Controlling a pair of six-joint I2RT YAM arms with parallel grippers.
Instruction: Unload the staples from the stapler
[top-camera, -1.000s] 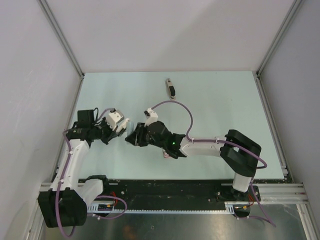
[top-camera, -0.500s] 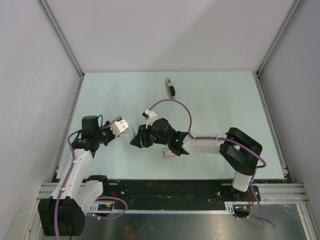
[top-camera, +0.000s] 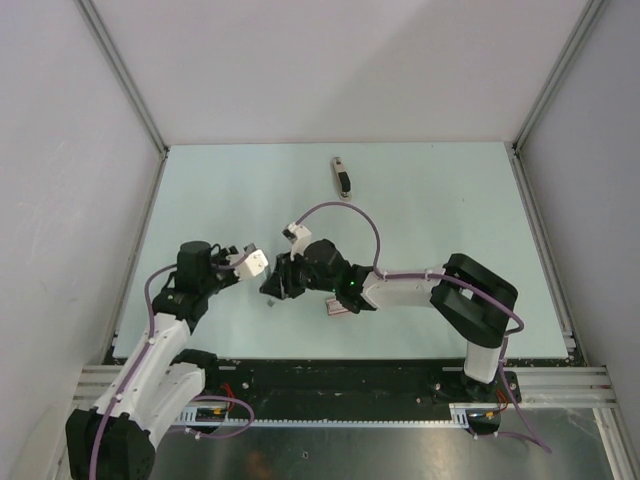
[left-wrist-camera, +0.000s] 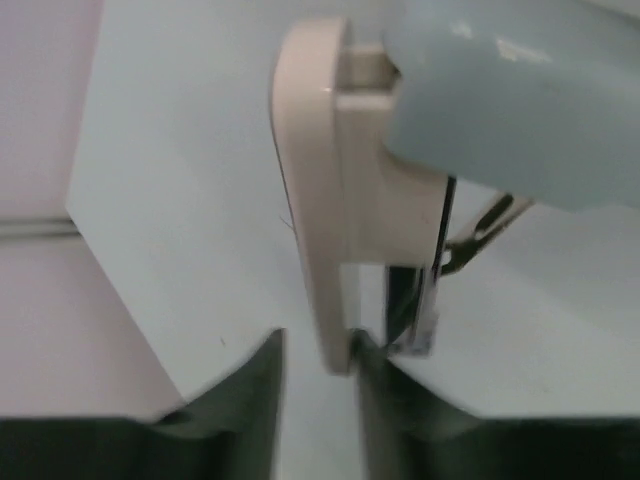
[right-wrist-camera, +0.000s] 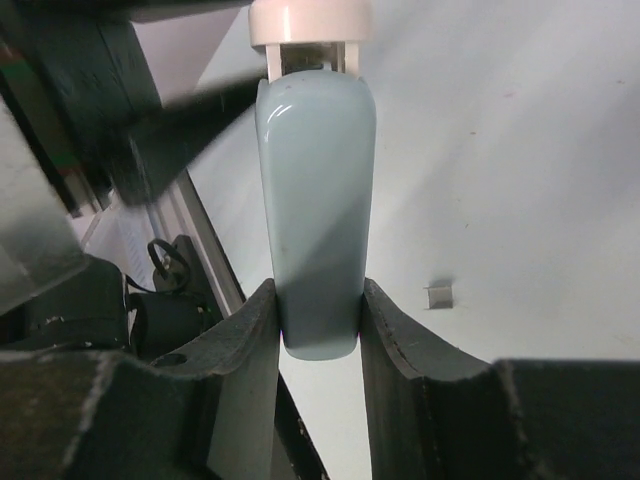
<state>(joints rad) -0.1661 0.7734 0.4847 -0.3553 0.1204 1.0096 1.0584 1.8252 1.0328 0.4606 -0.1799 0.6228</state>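
Right wrist: R fingers (right-wrist-camera: 238, 350) are pinching blue stapler (right-wrist-camera: 315, 200); L fingers (left-wrist-camera: 250, 400) are sitting slightly spread round its base tip.

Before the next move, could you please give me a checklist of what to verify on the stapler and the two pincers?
1. Hold of right pincer on stapler: ok, clamped on its blue top.
2. Hold of left pincer on beige base: not ok, a gap shows beside one finger.
3. Stapler swung open, metal rail exposed: ok.
4. Rail loaded or empty: cannot tell.
5. Loose staple piece lying on table, clear of both pincers: ok.
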